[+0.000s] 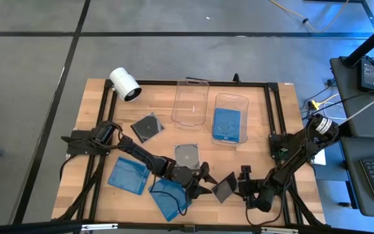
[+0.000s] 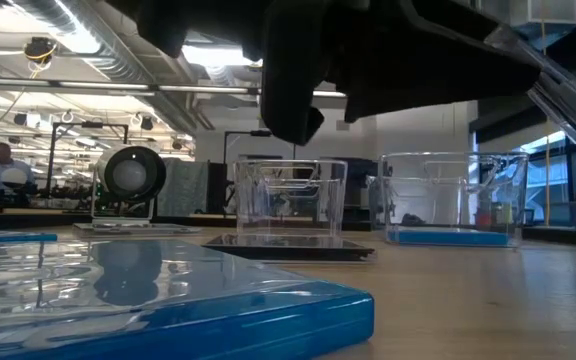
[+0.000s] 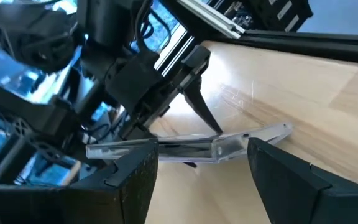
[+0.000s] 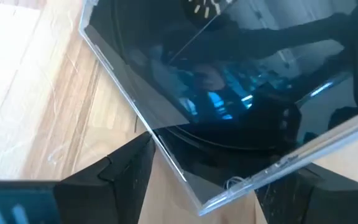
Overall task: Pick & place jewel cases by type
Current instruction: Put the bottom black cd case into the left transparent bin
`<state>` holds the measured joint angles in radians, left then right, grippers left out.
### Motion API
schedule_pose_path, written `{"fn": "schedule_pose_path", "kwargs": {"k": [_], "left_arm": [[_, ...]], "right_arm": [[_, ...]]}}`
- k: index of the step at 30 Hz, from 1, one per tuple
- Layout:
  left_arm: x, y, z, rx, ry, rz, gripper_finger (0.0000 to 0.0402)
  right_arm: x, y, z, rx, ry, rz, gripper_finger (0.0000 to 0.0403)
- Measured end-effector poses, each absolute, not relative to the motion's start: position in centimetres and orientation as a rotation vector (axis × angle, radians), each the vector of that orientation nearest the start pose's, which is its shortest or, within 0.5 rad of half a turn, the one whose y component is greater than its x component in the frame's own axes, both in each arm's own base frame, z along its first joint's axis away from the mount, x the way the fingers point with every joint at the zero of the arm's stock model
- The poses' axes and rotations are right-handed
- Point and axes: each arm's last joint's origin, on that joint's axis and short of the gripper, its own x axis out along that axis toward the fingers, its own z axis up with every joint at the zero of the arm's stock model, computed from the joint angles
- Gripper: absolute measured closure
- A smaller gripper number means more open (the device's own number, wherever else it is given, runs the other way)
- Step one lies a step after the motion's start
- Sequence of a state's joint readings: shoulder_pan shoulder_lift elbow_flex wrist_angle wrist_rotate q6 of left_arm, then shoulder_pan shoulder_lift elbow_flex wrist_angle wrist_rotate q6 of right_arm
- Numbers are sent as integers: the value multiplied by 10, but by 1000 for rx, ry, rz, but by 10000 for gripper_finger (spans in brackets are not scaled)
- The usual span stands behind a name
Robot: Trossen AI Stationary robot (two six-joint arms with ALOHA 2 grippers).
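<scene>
The dark jewel case point(image 1: 224, 188) is sitting near the front edge of the table, directly between the two grippers. It is tilted, with one side raised off the wood.

The right gripper point(image 1: 244, 185) is standing on the case's right side. In its wrist view a corner of the case point(image 4: 229, 93) is lodging between its two fingers, which are spread wide. The left wrist view shows one right finger point(image 3: 201, 99) bearing down on the case's top face. On that evidence the right gripper is judged to be clamping the case (no other support for the raised side is showing).

The left gripper point(image 1: 206, 179) is facing the case from the opposite side, fingers apart and holding nothing. The case point(image 3: 191, 148) is presenting itself edge-on just beyond its fingertips, lying crosswise to the gap and reaching past both tips.

The blue jewel case point(image 1: 227, 125) is already lying in the right-hand tub point(image 1: 245, 120). The empty tub point(image 1: 177, 97) is standing beside that one, toward the far side of the table, and is judged the likely place for dark cases. It is lying away from both grippers and somewhat nearer the left one, so the coming move is turning on whether the case is passing across or the right arm is carrying it over.
</scene>
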<state>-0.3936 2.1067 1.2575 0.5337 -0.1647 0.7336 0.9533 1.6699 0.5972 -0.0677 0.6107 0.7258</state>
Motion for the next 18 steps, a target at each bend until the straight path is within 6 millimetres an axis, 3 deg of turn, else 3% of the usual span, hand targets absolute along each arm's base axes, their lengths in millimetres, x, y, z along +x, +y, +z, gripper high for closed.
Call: {"fn": "schedule_pose_path", "kwargs": {"k": [18], "left_arm": [[420, -171, 157, 1125, 113, -396, 162]], "right_arm": [[163, 197, 97, -190, 833, 22, 156]]}}
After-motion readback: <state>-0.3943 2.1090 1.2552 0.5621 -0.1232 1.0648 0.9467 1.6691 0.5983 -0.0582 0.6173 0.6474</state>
